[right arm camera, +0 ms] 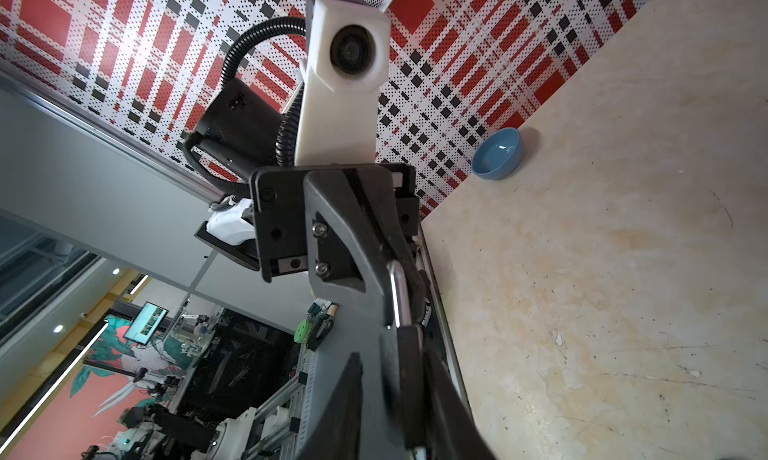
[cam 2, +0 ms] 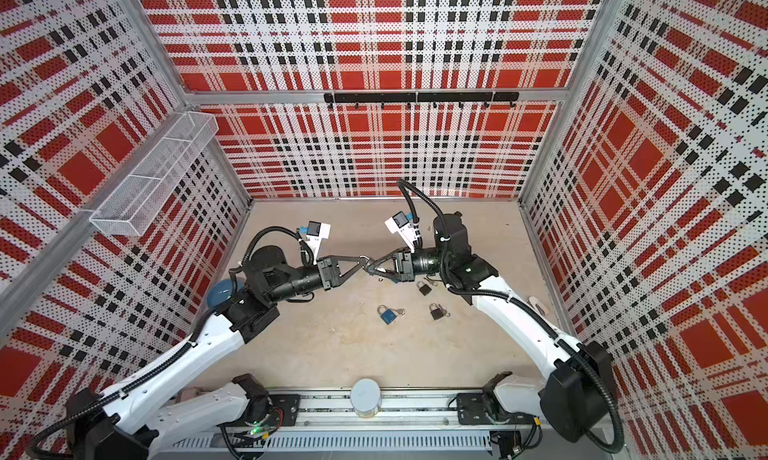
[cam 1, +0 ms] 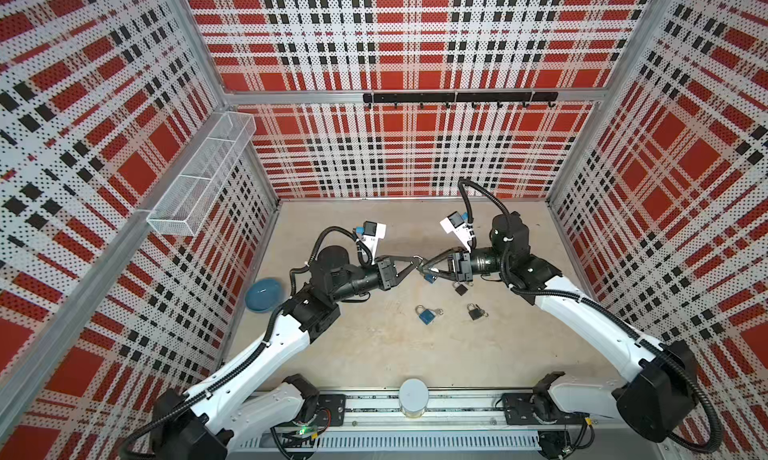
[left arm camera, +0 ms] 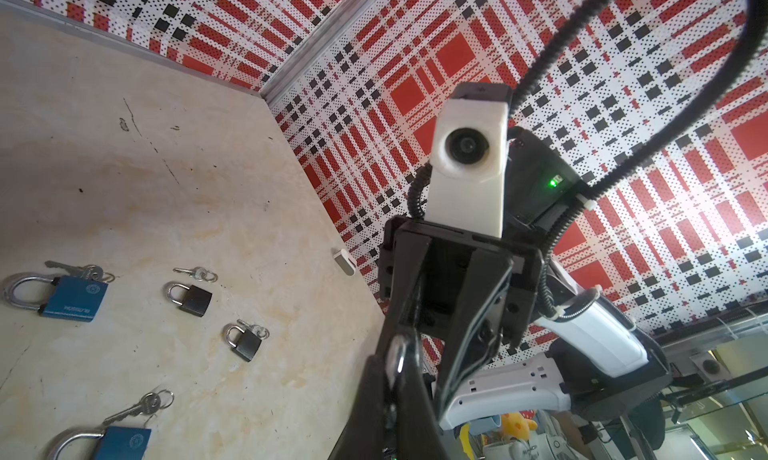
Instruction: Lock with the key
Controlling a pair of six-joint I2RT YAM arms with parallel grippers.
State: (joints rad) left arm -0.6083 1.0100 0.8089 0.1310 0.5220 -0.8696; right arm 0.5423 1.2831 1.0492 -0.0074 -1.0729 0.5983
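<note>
Pincers stood tip to tip above the table [cam 1: 374, 354]!
Left pincer [cam 1: 417, 262] pinched a silver shackle [right arm camera: 398, 297]; right pincer [cam 1: 425, 267] faced it, its grip impossible to tell.

Both top views are bright and evenly lit from overhead, with only faint, soft shadows on the bench [cam 1: 374, 354], and the plaid walls [cam 1: 104, 146] bow at the edges from the wide lens. In the wrist views whatever sits closest is dark and out of focus. Pale glare washes the wall panels, and the blue bowl [right arm camera: 496, 154] shows a small highlight.
</note>
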